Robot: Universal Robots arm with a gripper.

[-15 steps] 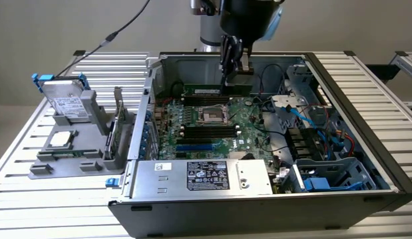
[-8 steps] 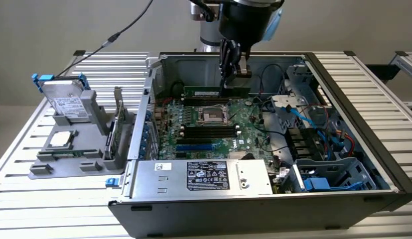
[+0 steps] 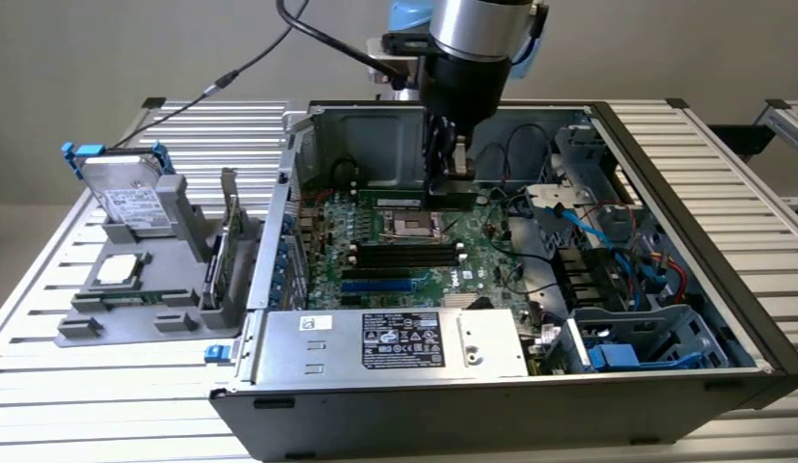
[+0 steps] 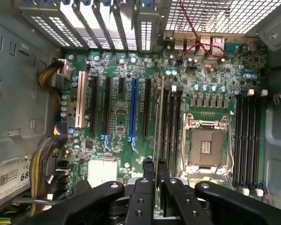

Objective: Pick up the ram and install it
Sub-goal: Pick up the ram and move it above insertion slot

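Note:
My gripper [image 3: 448,185] hangs inside the open computer case [image 3: 707,289], over the far end of the motherboard [image 3: 482,246]. It is shut on the ram [image 3: 418,201], a thin green stick held level well above the board. In the wrist view the ram [image 4: 158,117] is seen edge-on, running out from between my fingertips [image 4: 149,163] along the black memory slots [image 4: 172,122] beside the open processor socket [image 4: 207,147]. It touches no slot.
A grey holder [image 3: 77,328] at the exterior view's left carries a hard drive [image 3: 128,198], a square silver chip [image 3: 120,270] and an upright green card [image 3: 225,246]. The power supply [image 3: 399,342] sits at the case's near side. Cables [image 3: 630,241] crowd the right.

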